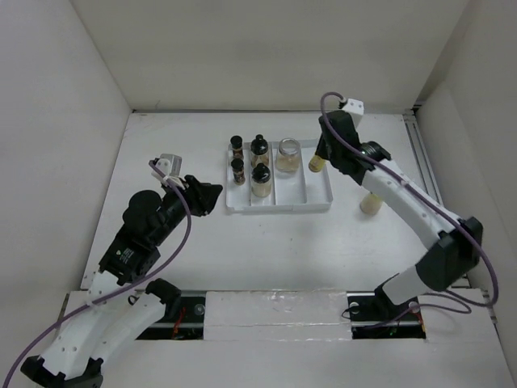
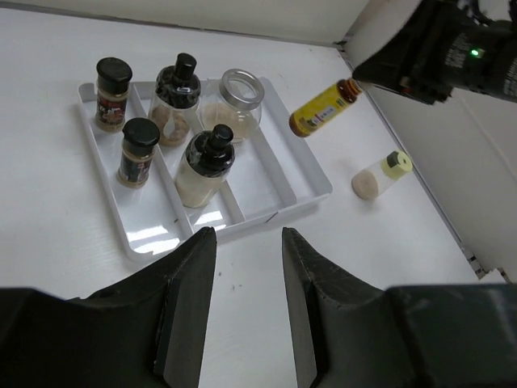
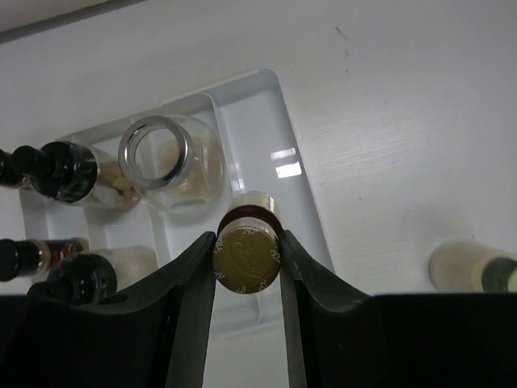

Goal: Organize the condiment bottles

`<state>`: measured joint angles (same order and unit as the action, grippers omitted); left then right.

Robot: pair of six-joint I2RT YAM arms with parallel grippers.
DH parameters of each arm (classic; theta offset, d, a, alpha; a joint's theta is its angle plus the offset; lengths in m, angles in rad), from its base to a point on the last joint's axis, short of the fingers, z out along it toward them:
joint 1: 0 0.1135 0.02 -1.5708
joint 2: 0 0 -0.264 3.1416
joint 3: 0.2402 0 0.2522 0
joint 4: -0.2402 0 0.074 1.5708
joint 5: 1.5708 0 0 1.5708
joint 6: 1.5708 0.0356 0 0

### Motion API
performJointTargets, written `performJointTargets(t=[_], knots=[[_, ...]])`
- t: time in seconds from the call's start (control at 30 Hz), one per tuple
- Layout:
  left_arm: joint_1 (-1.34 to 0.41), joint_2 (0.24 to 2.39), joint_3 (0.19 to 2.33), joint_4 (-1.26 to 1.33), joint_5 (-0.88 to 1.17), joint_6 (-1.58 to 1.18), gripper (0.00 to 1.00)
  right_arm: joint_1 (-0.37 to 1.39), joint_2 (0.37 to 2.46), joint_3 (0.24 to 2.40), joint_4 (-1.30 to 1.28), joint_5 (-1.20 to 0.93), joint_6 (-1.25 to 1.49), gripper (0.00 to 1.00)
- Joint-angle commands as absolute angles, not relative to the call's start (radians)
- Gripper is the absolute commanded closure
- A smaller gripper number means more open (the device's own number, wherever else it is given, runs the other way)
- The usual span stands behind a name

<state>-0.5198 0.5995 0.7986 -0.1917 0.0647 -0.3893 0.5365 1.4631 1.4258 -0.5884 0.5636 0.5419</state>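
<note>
Above white table [image 1: 178,242] and tray [image 1: 329,199], clamped at its cap by right gripper [image 3: 247,242]: amber bottle [image 2: 321,109], likely light, rigid, slick, breakable; left gripper [image 2: 249,236] parted, empty.

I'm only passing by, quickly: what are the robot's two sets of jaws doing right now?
The left gripper: jaws open, holding nothing.
The right gripper: jaws closed on the amber bottle.
</note>
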Motion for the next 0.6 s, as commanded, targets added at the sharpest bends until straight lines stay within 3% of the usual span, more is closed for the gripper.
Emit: performJointTargets(t=[0.0, 0.27, 0.57], knots=[[-0.515, 0.612, 0.810, -0.166, 0.054, -0.374, 0.66, 0.497, 1.563, 1.569, -0.399, 0.565, 0.416, 0.67], [-0.515, 0.634, 0.810, -0.175, 0.021, -0.365, 0.66, 0.428, 1.850, 1.764, -0.354, 0.528, 0.371, 0.66], [-0.515, 0.653, 0.810, -0.175, 0.021, -0.365, 0.66, 0.408, 2.012, 1.850, -0.344, 0.493, 0.351, 0.64]])
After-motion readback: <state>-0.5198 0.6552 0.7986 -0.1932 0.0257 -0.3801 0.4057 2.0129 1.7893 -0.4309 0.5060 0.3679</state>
